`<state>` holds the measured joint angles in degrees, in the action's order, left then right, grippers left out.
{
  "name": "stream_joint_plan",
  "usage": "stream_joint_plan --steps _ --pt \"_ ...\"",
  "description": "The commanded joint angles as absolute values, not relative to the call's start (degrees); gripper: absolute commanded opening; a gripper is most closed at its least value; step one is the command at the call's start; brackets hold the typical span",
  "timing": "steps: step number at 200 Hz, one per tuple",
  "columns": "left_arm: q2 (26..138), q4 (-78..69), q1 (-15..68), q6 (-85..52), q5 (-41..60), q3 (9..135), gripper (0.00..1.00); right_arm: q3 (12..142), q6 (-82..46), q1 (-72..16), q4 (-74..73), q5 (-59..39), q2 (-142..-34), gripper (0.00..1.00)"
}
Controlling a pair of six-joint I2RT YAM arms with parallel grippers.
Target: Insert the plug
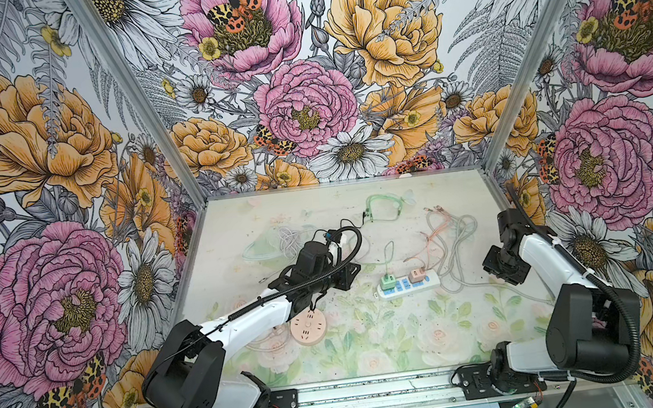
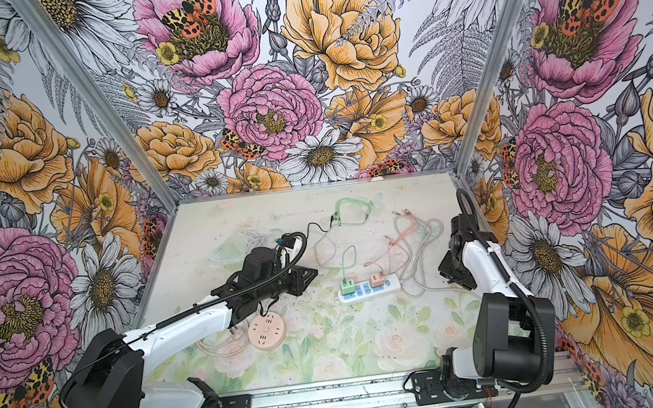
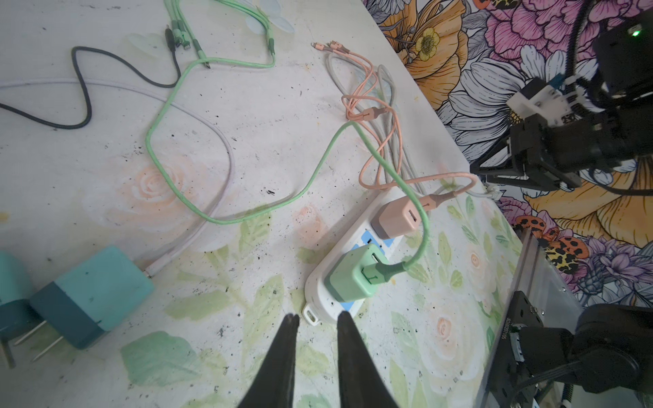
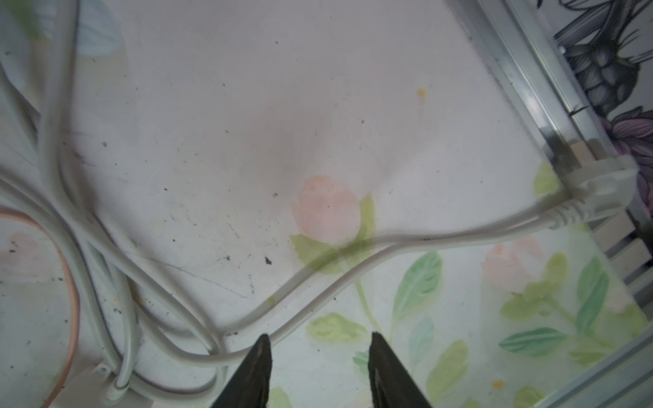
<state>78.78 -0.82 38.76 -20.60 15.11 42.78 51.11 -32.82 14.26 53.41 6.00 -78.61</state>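
Note:
A white power strip (image 1: 426, 283) (image 2: 392, 286) (image 3: 318, 293) lies mid-table with a green charger (image 1: 387, 282) (image 3: 349, 275) and a pink charger (image 1: 415, 275) (image 3: 397, 219) plugged into it. In the left wrist view a teal plug (image 3: 95, 293) with two bare prongs lies loose on the table; the left arm hides it in both top views. My left gripper (image 3: 318, 315) (image 1: 351, 273) hovers just short of the strip's near end, open and holding nothing. My right gripper (image 4: 320, 335) (image 1: 506, 276) is open and holding nothing over the strip's white cord (image 4: 318, 293).
A round pink socket (image 1: 308, 326) (image 2: 266, 331) lies under the left forearm. Green cables (image 3: 169, 106), pink cables (image 3: 371, 106) and a black cable (image 3: 81, 81) trail behind the strip. The cord's white plug (image 4: 600, 183) rests against the right metal frame. Part of a second teal plug (image 3: 10, 282) shows.

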Motion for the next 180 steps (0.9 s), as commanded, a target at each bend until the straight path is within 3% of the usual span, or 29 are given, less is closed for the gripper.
stream_joint_plan --steps 1,69,128,180 --pt "77.2 0.1 39.0 -20.5 15.6 42.8 0.23 50.1 -34.8 14.2 52.6 5.9 -79.0 0.5" --pt "77.4 0.7 38.9 -20.4 14.9 42.5 0.23 49.2 -38.6 13.7 46.2 4.0 -84.6 0.51" --pt "77.6 1.5 38.0 -19.8 14.9 42.6 0.23 48.0 -40.7 13.2 45.0 6.4 -86.7 0.4" --pt "76.7 2.2 37.4 -19.5 14.8 42.5 0.23 49.3 -42.0 10.7 43.8 5.0 -88.8 0.01"
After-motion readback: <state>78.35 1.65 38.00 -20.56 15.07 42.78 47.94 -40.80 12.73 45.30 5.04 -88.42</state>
